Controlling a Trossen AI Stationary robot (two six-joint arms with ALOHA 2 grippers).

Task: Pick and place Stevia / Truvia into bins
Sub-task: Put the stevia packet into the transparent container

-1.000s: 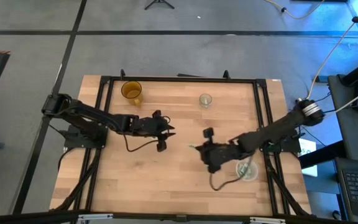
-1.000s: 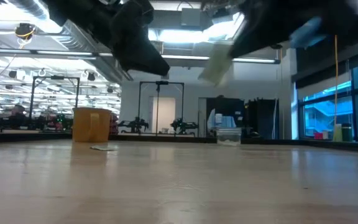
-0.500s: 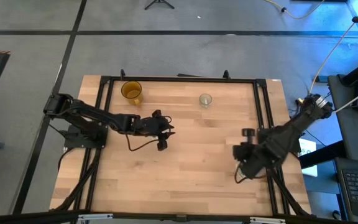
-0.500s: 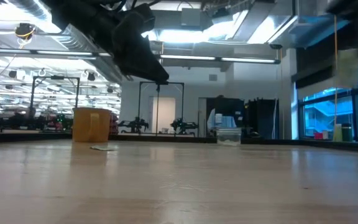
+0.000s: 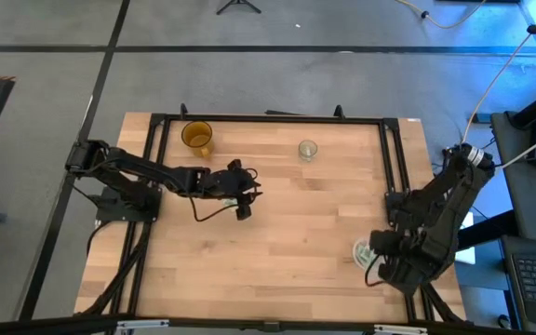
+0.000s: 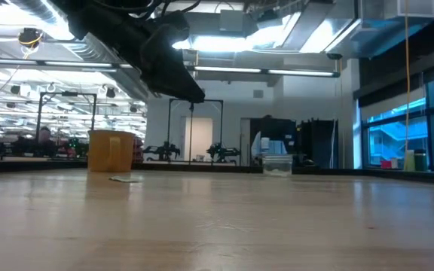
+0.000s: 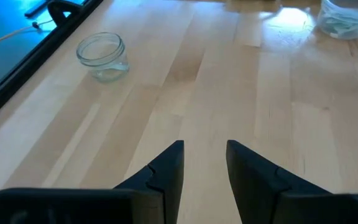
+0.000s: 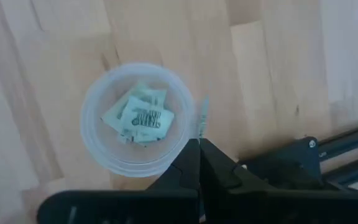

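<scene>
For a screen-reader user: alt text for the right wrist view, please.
The right gripper, fingers shut on a sachet seen edge-on, hangs beside a round clear bin holding green-printed white packets on the wooden table.

Overhead camera is looking straight down on the counter (image 5: 268, 233); low camera is facing level across it; wrist cameras are viewing it closely.

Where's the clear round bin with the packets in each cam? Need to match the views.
High: bin near the table's right front edge, partly under the right arm.
Low: not in it.
Left wrist: bin at the far corner of the picture, cut by its edge.
Right wrist: bin directly below, sachets inside.
Shared landmark: small glass jar, absent from the right wrist view.
</scene>
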